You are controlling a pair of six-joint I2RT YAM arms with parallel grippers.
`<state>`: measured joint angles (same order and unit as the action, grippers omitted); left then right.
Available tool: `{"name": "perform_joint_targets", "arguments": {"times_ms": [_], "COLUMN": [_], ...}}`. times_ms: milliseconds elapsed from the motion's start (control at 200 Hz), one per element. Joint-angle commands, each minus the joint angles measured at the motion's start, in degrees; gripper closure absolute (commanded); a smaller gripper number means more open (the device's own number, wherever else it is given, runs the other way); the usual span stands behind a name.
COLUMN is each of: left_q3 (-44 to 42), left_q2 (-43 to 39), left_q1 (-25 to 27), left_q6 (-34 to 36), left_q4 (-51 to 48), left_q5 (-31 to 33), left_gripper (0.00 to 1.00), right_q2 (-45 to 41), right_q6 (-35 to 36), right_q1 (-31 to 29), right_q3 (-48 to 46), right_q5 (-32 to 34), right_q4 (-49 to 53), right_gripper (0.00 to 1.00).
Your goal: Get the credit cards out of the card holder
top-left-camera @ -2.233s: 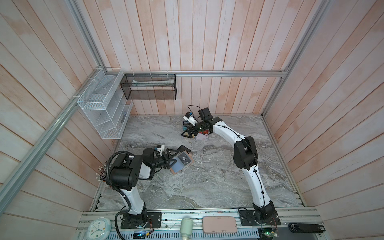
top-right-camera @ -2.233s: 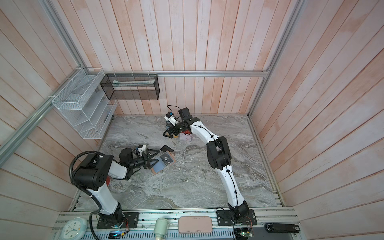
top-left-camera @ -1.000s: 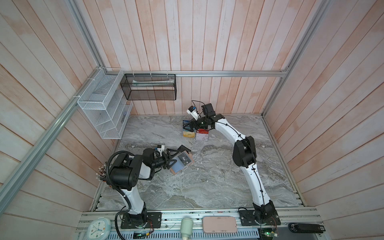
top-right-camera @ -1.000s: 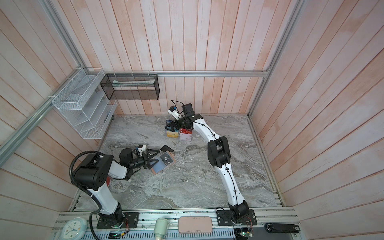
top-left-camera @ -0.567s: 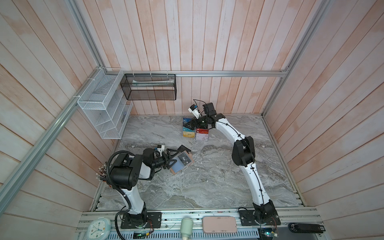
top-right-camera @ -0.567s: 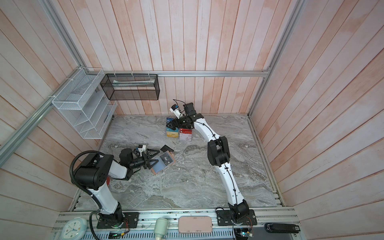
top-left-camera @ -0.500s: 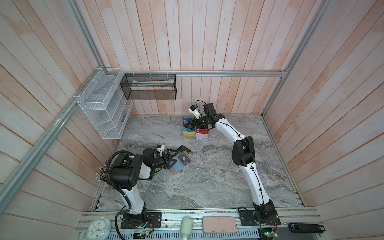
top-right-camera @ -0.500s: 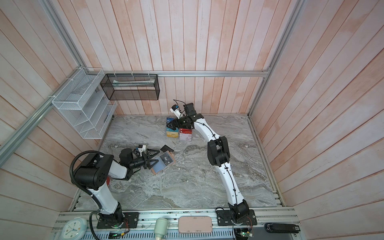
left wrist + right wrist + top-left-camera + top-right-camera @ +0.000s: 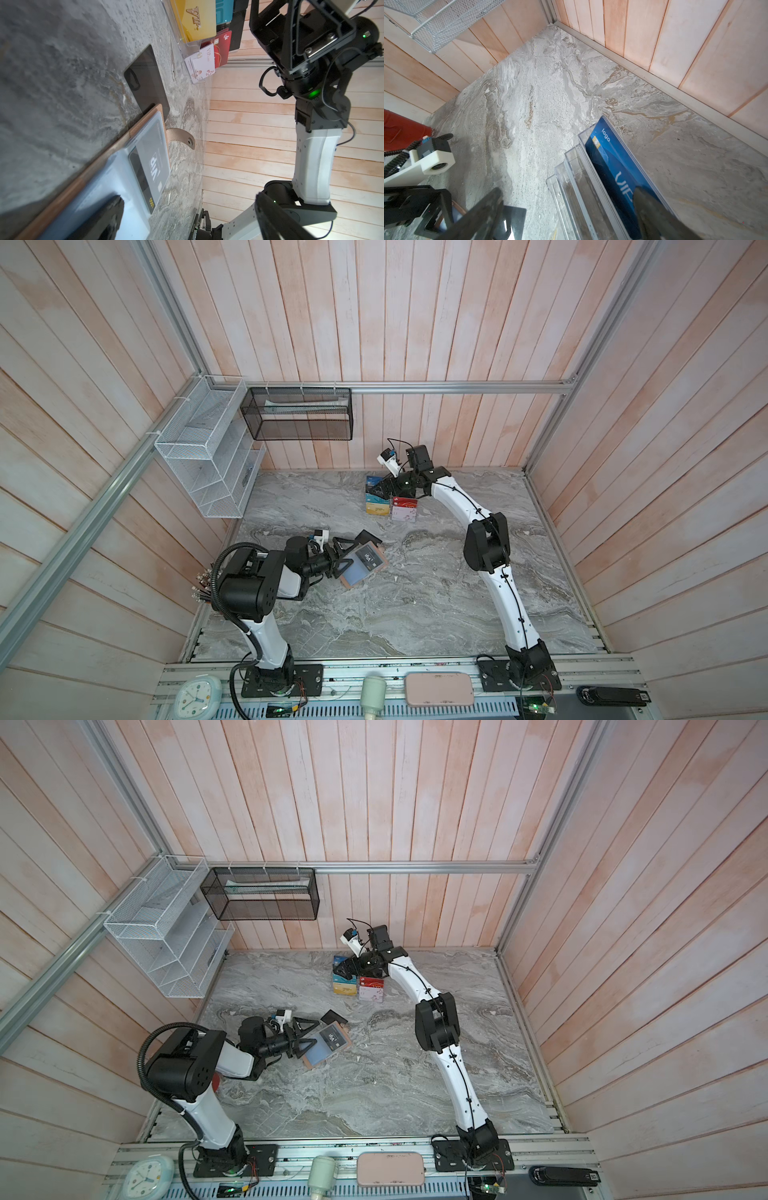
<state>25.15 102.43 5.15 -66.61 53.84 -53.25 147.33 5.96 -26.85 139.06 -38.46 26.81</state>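
**Item:** card holder (image 9: 354,575). It lies open and flat on the desk (image 9: 415,605), lower left of centre in both top views, pale blue lining up.

**Still inside:** black "Vip" card (image 9: 368,559), in a clear pocket. The left wrist view shows a darker edge beneath it, perhaps a further card.

**Removed:** plain black card (image 9: 368,536), flat on the desk and touching the holder's upper edge.

**Progress, as judged:** partly done; at least one card is yet to be drawn out.

**Left tool** (image 9: 349,558): released, jaws wide and empty, at the holder's lined half. Whether a finger presses the lining cannot be told.

**Right tool** (image 9: 383,489): released and empty, straddling the clear rack (image 9: 566,164) at upper centre.

**Unclear:** a red card (image 9: 405,502) stands in the rack, and whether it belongs to the holder cannot be told. The right tool hides the rack's rear tiers.
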Motion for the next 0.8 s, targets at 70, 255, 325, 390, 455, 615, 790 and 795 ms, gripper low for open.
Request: {"name": "perform_joint_targets", "arguments": {"times_ms": [70, 255, 325, 390, 455, 615, 790, 795], "left_q3": [-1.0, -0.6, -0.2, 0.9, 2.6, 7.1, 4.8, 4.5], "left_q2": [-5.0, -11.5, -15.1, -19.2, -24.3, -37.1, -45.8, -46.0], "left_q1": [0.5, 0.8, 0.7, 0.6, 0.5, 0.4, -2.0, -2.2], "left_q6": [2.5, 5.7, 8.0, 11.6, 16.1, 30.1, 43.7, 43.9], "left_q4": [-3.4, -10.5, -14.8, -21.0, -28.6, -44.8, -45.9, -45.4], "left_q5": [1.6, 3.3, 4.1, 6.1, 9.4, 24.6, 47.8, 48.3], "left_gripper": [0.00, 0.00, 0.00, 0.00, 0.00, 0.00, 0.00, 0.00], "right_q2": [-5.6, -10.9, -13.4, -16.5, -20.6, -35.3, -53.6, -54.2], "right_q6": [0.0, -0.4, -0.3, -0.6, -1.3, -7.8, -15.1, -15.3], "right_q1": [0.0, -0.1, -0.1, 0.2, 0.7, 4.3, 9.6, 9.8], "right_q3": [-2.6, -6.4, -8.0, -10.9, -15.5, -36.6, -66.1, -67.2], "right_q5": [-0.7, 1.1, 3.1, 5.2, 8.3, 16.6, 28.8, 29.2], "right_q4": [-0.2, -1.1, -0.9, -1.0, -2.2, -11.7, -28.3, -28.9], "right_gripper": [0.02, 0.02, 0.02, 0.02, 0.02, 0.02, 0.02, 0.02]}}
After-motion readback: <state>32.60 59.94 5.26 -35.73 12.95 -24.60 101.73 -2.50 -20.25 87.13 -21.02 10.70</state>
